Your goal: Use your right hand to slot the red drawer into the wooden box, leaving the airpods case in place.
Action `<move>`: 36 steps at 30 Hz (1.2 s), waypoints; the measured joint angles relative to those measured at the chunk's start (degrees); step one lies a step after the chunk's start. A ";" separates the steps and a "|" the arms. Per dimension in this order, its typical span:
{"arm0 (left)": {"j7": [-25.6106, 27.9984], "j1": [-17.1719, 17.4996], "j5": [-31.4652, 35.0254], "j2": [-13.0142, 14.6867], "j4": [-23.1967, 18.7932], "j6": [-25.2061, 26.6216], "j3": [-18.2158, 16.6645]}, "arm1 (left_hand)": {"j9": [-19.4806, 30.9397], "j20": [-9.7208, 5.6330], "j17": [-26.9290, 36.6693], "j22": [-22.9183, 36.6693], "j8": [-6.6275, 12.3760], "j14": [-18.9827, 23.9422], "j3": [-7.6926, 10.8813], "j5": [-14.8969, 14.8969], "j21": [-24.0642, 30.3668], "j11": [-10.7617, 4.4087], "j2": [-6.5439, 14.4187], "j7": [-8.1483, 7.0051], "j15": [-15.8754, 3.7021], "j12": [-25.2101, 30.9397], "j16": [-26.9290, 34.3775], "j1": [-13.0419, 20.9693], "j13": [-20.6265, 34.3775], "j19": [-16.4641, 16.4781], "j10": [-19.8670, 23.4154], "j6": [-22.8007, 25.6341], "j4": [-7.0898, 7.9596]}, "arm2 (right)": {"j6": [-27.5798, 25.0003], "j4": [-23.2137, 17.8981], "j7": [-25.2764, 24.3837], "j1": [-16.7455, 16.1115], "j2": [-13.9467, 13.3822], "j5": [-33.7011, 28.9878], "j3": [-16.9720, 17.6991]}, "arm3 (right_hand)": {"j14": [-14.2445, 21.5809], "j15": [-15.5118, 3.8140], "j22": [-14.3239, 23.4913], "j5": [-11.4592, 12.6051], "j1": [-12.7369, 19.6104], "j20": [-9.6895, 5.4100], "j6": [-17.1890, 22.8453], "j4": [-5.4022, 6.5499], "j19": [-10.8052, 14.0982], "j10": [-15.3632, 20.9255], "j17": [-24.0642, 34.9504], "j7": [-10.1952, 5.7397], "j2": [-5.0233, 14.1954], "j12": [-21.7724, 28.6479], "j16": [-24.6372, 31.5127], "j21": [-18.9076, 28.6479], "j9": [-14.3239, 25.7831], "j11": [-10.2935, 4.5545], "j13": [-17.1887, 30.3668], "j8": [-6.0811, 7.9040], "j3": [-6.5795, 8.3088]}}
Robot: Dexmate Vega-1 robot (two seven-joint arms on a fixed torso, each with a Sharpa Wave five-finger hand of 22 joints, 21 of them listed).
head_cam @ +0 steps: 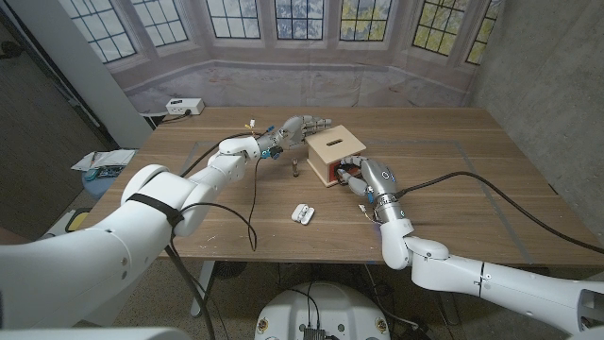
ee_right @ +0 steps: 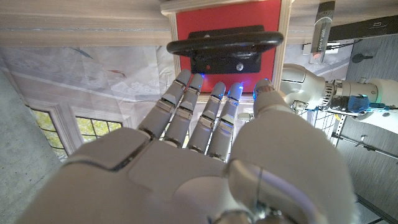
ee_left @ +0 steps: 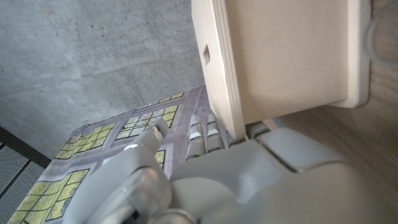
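Airpods case (head_cam: 302, 213) is seen on wooden table (head_cam: 453, 203), apart from wooden box (head_cam: 335, 151). Right hand (head_cam: 363, 178), fingers extended and apart, is placed at red drawer (ee_right: 227, 37); left hand (head_cam: 300, 127) is pressed against the box. Paned windows and concrete wall are seen behind.

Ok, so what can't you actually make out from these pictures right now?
- How far the red drawer sits inside the wooden box: head view, right hand covers the box's front.
- Whether the fingertips touch the drawer's black handle: right wrist view, too close to tell.
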 measured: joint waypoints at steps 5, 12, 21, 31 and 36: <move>-0.09 0.08 -0.02 0.10 -0.08 -0.05 0.00 | 0.00 0.01 0.13 0.01 0.00 0.00 0.00 0.00 0.00 0.00 0.00 0.00 0.00 0.00 -0.05 0.00 0.00 0.01 0.00 0.00 0.00 | 0.00 -0.30 0.20 0.03 -0.36 -0.03 -0.02 | 0.00 0.00 0.00 0.00 0.00 0.00 0.00 0.00 0.00 0.01 0.00 0.00 0.00 0.00 0.00 0.00 0.01 0.00 -0.02 0.00 0.00; -0.18 0.08 -0.02 0.15 -0.01 -0.09 0.04 | 0.00 0.12 0.04 0.15 0.00 0.01 0.00 0.00 0.00 0.00 0.00 0.00 0.00 0.00 -0.04 0.00 0.00 0.12 0.00 0.00 0.00 | -0.36 -1.58 0.52 -0.01 -1.57 -0.04 -0.02 | 0.00 0.00 0.00 0.00 0.00 0.00 0.00 0.00 0.00 0.01 0.00 0.00 0.00 0.01 0.00 0.00 0.02 0.01 -0.15 0.00 0.00; -0.02 -0.14 0.06 0.14 0.41 -0.09 0.08 | 0.00 0.29 0.09 0.15 0.00 0.32 0.16 0.00 0.06 0.00 0.00 0.00 0.30 0.00 -0.04 0.00 0.00 0.32 0.00 0.00 0.16 | -0.67 -2.95 0.74 -0.42 -2.90 0.27 0.15 | 0.00 0.00 0.00 -0.23 0.00 0.00 -0.01 0.00 0.00 0.01 0.28 0.00 0.00 0.01 0.43 0.00 0.01 0.01 -0.09 0.00 0.00; -0.03 -0.25 0.18 0.26 0.54 -0.09 0.08 | 0.00 0.29 0.08 0.03 0.00 0.32 0.16 0.00 0.07 0.00 0.00 0.00 0.30 0.00 -0.04 0.00 0.00 0.32 0.00 0.00 0.16 | -0.86 -4.42 1.15 -0.96 -4.50 1.02 0.21 | 0.00 0.00 0.00 -0.23 0.00 0.00 0.19 0.00 0.00 0.02 0.27 -0.22 0.00 -0.27 0.43 0.00 0.00 -0.22 -0.14 -0.01 -0.01; -0.08 0.64 0.05 0.88 -1.05 0.00 0.05 | 0.00 0.31 0.08 0.03 0.00 0.32 0.16 0.00 0.08 0.00 -0.01 0.00 0.30 0.00 -0.04 -0.01 0.00 0.30 0.00 0.00 0.16 | -0.89 -5.26 1.27 -1.30 -5.48 1.46 0.21 | 0.00 0.00 0.00 -0.23 0.00 0.00 0.19 0.00 0.00 0.02 0.27 -0.22 0.00 -0.27 0.43 0.00 0.00 -0.21 -0.14 -0.01 -0.01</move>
